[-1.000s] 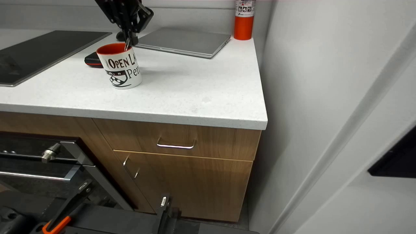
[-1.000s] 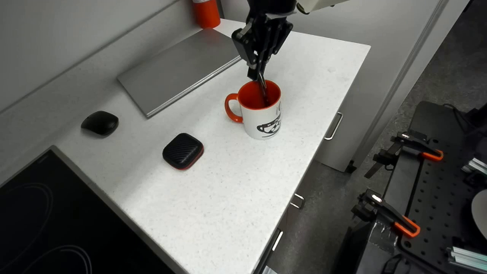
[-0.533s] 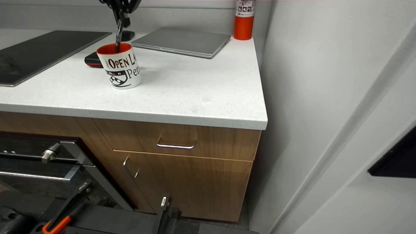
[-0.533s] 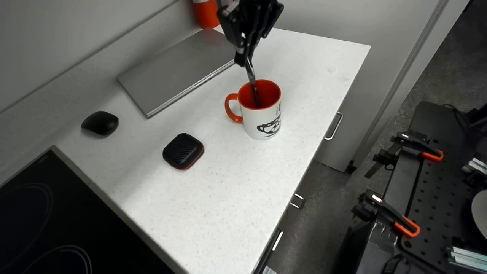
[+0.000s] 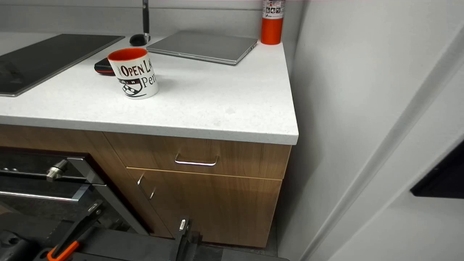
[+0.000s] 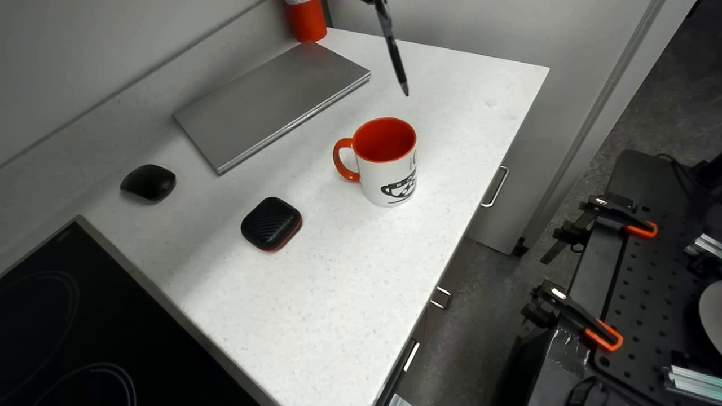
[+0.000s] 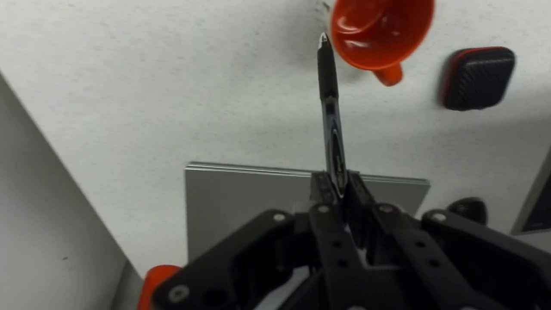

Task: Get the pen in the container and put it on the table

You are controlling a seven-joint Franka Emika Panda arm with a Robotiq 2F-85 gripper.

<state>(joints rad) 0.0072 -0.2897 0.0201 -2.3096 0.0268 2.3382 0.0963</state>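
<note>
My gripper (image 7: 338, 181) is shut on the upper end of the pen (image 7: 328, 79), a thin dark stick with a clear barrel and silver tip. The pen hangs slightly tilted in the air, tip down, above and outside the mug. It shows in both exterior views (image 5: 145, 18) (image 6: 396, 59). Only a sliver of the gripper (image 6: 374, 1) shows at the top of an exterior view. The container, a white mug with a red-orange inside (image 6: 375, 180), stands upright; its visible inside is empty. It also shows in an exterior view (image 5: 136, 79). The table (image 5: 217, 98) is a white countertop.
A flat grey laptop (image 6: 276, 101) lies behind the mug. A red-and-white bottle (image 5: 272, 30) stands at the back corner. A black mouse (image 6: 148, 183) and a small black case (image 6: 272, 224) lie near the mug. A black cooktop (image 5: 54, 61) is at one end, a wall (image 5: 344, 90) at the other.
The pen has come up out of the mug in my gripper. The gripper has risen almost wholly out of both exterior views. The mug has not moved.
</note>
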